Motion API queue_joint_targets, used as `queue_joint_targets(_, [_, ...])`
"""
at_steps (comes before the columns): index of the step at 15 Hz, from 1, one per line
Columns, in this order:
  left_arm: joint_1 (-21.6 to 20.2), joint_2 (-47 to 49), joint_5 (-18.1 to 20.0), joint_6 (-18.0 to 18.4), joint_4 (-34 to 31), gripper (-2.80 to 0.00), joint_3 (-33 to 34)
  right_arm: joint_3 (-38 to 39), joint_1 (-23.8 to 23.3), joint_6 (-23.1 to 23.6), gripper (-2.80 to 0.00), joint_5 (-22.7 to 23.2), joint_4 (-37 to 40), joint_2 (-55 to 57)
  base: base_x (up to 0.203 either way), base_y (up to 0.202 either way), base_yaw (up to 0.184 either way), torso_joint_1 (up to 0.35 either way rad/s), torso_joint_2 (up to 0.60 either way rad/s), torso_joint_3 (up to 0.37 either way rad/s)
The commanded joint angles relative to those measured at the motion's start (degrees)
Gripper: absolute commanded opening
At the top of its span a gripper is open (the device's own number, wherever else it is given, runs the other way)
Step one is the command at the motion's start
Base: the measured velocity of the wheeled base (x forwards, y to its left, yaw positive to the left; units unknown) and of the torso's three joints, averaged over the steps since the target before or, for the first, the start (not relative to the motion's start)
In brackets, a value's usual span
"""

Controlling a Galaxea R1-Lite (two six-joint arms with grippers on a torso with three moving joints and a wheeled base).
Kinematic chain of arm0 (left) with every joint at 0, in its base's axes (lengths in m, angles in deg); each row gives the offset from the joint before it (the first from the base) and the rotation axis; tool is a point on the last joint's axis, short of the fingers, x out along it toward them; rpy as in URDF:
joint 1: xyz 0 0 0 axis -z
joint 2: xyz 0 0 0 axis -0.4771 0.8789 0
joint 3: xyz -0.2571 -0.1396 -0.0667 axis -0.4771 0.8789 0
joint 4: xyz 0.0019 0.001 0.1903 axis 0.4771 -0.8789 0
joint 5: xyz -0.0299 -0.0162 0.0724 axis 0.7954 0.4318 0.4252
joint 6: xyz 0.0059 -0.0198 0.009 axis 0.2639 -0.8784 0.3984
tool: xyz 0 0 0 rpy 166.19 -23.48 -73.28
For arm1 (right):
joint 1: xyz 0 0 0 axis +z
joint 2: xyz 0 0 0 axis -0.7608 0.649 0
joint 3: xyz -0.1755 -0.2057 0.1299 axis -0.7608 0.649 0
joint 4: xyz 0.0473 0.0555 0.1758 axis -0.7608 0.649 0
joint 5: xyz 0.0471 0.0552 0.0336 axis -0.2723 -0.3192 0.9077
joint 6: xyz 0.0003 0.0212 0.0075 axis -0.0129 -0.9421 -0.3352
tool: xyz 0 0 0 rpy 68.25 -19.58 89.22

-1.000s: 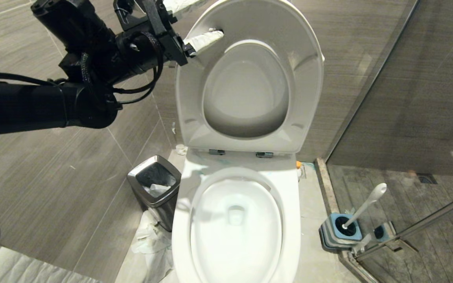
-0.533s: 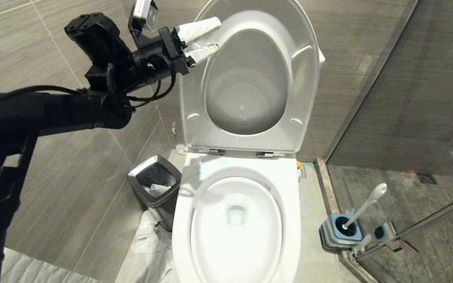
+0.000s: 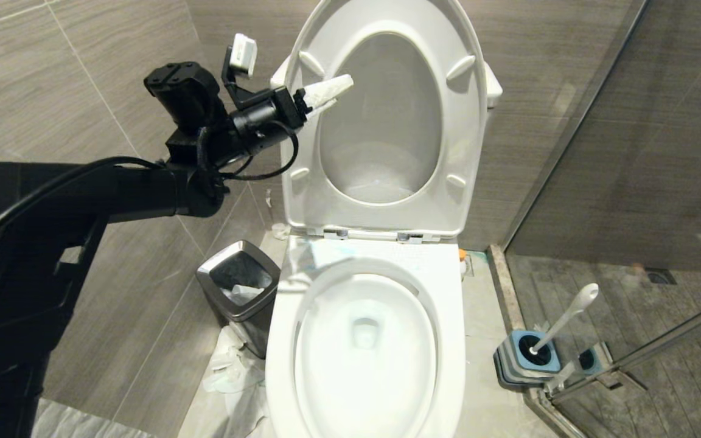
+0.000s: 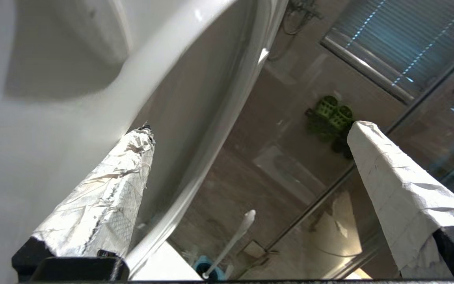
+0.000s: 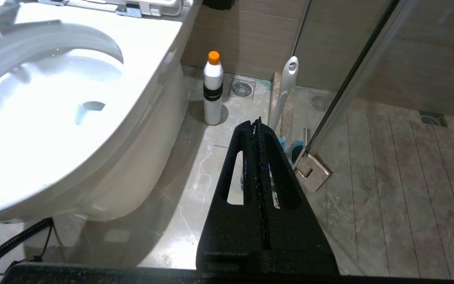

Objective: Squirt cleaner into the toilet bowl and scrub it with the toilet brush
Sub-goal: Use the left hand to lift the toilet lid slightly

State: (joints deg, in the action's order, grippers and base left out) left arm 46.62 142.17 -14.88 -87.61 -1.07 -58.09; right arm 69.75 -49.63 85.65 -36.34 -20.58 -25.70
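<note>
Seat and lid: the seat [image 3: 387,121] and lid were seen raised upright, at 12 o'clock of the toilet bowl [image 3: 366,340].
Left claw [image 3: 326,94]: spread wide, nothing held, at the seat's 10 o'clock edge.
Right claw [image 5: 256,130]: pressed shut, empty, held well above the floor.
Cleaner bottle [image 5: 213,88]: stood capped at the bowl's 2 o'clock; no blue liquid was seen in the bowl.
Toilet brush [image 3: 563,322]: parked in its holder [image 3: 524,362] at 3 o'clock.
Progress: squirting and scrubbing were judged undone.
Writing: none could be read.
</note>
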Motion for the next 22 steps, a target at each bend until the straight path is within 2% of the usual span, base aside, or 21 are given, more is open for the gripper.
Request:
queue_joint_targets(1, [0.0, 0.9, 0.2, 0.0, 0.4, 0.00, 0.0, 0.7, 0.0, 0.1, -2.80, 0.1, 0.0, 0.0, 0.000, 0.000, 0.000, 0.000, 0.00, 0.000])
queue_joint_targets(3, [-0.4, 1.0, 0.1, 1.0, 0.4, 0.00, 0.0, 0.7, 0.0, 0.0, -2.80, 0.1, 0.0, 0.0, 0.000, 0.000, 0.000, 0.000, 0.00, 0.000])
queue_joint_targets(5, [-0.6, 1.8, -0.4, 4.2, 0.6, 0.00, 0.0, 0.7, 0.0, 0.0, -2.80, 0.1, 0.0, 0.0, 0.000, 0.000, 0.000, 0.000, 0.00, 0.000])
queue_joint_targets(10, [-0.5, 3.3, -5.4, 8.6, 1.2, 0.00, 0.0, 0.7, 0.0, 0.0, -2.80, 0.1, 0.1, 0.0, 0.000, 0.000, 0.000, 0.000, 0.00, 0.000])
queue_joint_targets(14, [-0.5, 2.8, -6.8, 8.7, 1.8, 0.00, 0.1, 0.7, 0.0, 0.1, -2.80, 0.1, 0.0, 0.0, 0.000, 0.000, 0.000, 0.000, 0.00, 0.000])
queue_joint_targets(15, [-0.5, 1.7, -6.7, 7.5, 1.8, 0.00, 0.2, 0.7, 0.0, 0.1, -2.80, 0.1, 0.1, 0.0, 0.000, 0.000, 0.000, 0.000, 0.00, 0.000])
queue_joint_targets(18, [-0.1, -4.5, -6.6, -1.6, 1.8, 0.00, 3.0, 0.7, 0.0, 0.0, -2.80, 0.1, 0.0, 0.0, 0.000, 0.000, 0.000, 0.000, 0.00, 0.000])
queue_joint_targets(20, [0.1, -9.4, -6.5, -7.4, 1.8, 0.00, 7.8, 0.7, 0.0, 0.1, -2.80, 0.1, 0.0, 0.0, 0.000, 0.000, 0.000, 0.000, 0.00, 0.000])
queue_joint_targets(22, [0.3, -14.4, -6.4, -11.3, 1.7, 0.00, 13.6, 0.7, 0.0, 0.1, -2.80, 0.1, 0.0, 0.0, 0.000, 0.000, 0.000, 0.000, 0.00, 0.000])
